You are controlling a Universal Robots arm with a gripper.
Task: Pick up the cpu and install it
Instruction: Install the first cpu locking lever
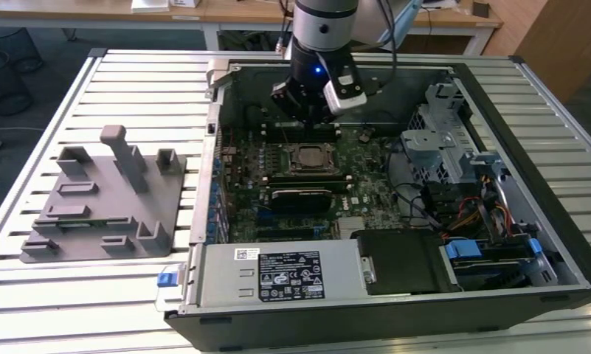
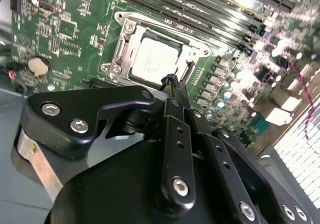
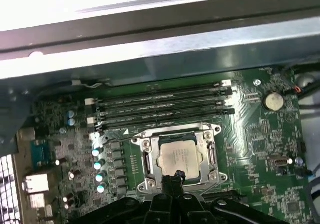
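The cpu (image 3: 179, 155) sits seated in the metal-framed socket (image 3: 142, 145) on the green motherboard (image 3: 260, 134) inside the open computer case (image 1: 374, 324), while the pincer (image 3: 175, 175), black fingers pressed together on nothing, hangs close above the socket's rim.

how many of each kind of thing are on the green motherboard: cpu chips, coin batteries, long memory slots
silver-grey square cpu: 1
round silver coin cell battery: 1
long black memory slots: 8
total: 10
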